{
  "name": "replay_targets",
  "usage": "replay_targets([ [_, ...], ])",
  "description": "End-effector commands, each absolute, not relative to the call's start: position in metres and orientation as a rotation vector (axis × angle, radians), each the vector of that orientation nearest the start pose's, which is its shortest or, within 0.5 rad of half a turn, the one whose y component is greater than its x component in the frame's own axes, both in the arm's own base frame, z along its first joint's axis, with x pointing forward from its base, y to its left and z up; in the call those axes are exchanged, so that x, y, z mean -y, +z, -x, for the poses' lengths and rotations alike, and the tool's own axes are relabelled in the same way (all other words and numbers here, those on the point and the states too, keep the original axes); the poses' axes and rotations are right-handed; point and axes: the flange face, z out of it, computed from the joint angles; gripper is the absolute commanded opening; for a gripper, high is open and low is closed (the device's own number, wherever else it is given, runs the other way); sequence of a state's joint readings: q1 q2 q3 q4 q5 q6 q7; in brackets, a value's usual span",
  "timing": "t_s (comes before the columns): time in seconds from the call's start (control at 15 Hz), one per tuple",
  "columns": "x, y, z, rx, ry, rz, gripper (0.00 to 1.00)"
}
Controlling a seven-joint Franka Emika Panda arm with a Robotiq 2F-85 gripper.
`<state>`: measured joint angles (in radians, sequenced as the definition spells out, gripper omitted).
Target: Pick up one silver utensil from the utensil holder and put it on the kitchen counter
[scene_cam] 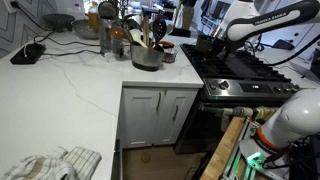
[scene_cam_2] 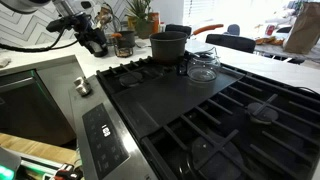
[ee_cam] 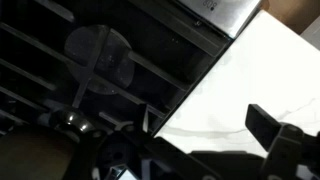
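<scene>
The utensil holder is a squat silver-grey pot on the white kitchen counter, near the corner beside the stove. Several utensils stand in it; I cannot pick out a single silver one. My gripper hangs over the stove's side nearest the counter, to the right of the holder and apart from it. It also shows in an exterior view and in the wrist view. Its fingers are spread with nothing between them. The wrist view looks down on the counter and the stove grates.
The black gas stove adjoins the counter; several burners show. A dark pot and a glass jar stand on the stove's far part. Jars and bottles crowd behind the holder. A cloth lies at the counter's front.
</scene>
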<state>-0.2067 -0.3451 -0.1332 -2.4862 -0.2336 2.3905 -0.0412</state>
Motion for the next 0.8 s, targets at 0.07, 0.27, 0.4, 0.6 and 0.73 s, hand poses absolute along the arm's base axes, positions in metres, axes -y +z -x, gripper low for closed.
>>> replay_targets([
  [0.07,0.154,0.438,-0.424,-0.241,-0.363,3.291,1.00],
  [0.27,0.154,0.438,-0.424,-0.241,-0.363,3.291,1.00],
  [0.4,0.144,0.450,-0.433,-0.240,-0.400,3.257,1.00],
  [0.6,0.112,0.488,-0.457,-0.241,-0.499,3.221,1.00],
  [0.73,0.091,0.516,-0.478,-0.304,-0.620,3.158,1.00],
])
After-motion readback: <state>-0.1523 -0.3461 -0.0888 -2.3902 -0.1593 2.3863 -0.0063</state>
